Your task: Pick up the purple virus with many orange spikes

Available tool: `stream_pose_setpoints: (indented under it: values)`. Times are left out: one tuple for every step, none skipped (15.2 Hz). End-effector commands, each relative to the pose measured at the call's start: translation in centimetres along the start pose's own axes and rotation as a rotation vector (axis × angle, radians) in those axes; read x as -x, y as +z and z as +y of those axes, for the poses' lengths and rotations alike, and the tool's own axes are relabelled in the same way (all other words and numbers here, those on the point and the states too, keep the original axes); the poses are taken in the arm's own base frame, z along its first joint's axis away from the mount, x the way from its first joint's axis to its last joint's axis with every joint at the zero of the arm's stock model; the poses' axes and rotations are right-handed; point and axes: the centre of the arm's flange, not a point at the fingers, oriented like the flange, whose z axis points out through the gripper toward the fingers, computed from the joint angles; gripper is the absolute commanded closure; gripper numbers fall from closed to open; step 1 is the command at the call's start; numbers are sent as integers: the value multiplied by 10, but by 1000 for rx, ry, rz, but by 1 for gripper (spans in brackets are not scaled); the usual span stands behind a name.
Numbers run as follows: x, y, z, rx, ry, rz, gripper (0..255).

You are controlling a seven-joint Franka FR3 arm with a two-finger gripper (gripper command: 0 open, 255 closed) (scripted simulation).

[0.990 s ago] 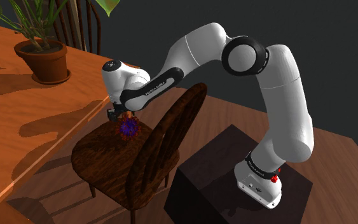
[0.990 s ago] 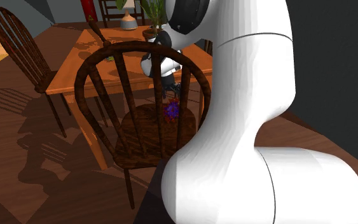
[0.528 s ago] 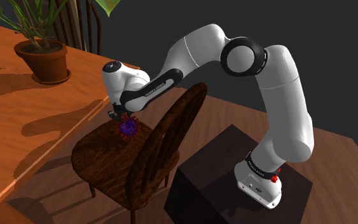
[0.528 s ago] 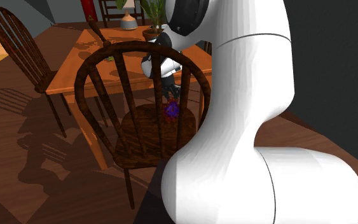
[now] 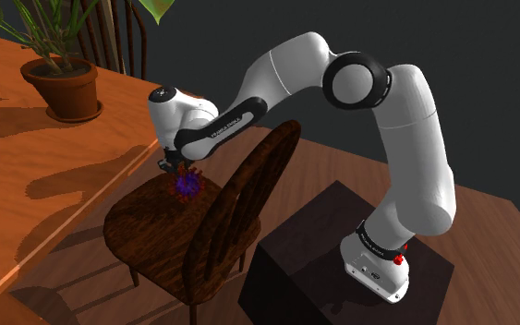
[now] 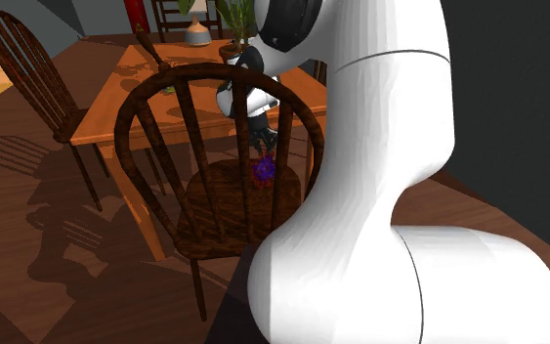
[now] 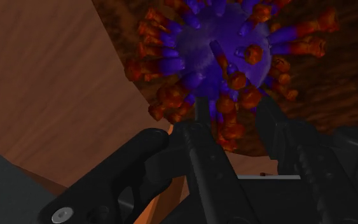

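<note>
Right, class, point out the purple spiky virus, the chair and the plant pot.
purple virus (image 7: 219,38): wrist view, on its round body.
chair (image 5: 149,228): shoulder view, on its seat.
plant pot (image 5: 64,92): shoulder view, on its side wall.

Lettering on my forearm: small white marks, I cannot read them.
Other text: none readable.

A dark wooden chair stands just beside an orange-brown table, which carries a potted plant in a brown pot.
</note>
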Motion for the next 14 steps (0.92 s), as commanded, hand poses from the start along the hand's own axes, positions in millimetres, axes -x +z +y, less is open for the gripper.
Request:
stream_pose_setpoints:
  values:
    - [-1, -10, 1, 0, 0, 0, 255]
    - [-2, -15, 2, 0, 0, 0, 255]
    - [-3, -20, 3, 0, 0, 0, 255]
    - [-3, -25, 4, 0, 0, 0, 255]
    - [-4, -30, 4, 0, 0, 0, 255]
    - [-5, -35, 5, 0, 0, 0, 255]
    - [-5, -41, 6, 0, 0, 0, 255]
    - [-6, -46, 7, 0, 0, 0, 255]
    - [-7, -51, 8, 0, 0, 0, 255]
    - [-7, -56, 9, 0, 0, 0, 255]
    - [-8, -61, 9, 0, 0, 0, 255]
    - [-9, -67, 10, 0, 0, 0, 255]
    - [-9, -67, 10, 0, 0, 0, 255]
    - [-9, -67, 10, 0, 0, 0, 255]
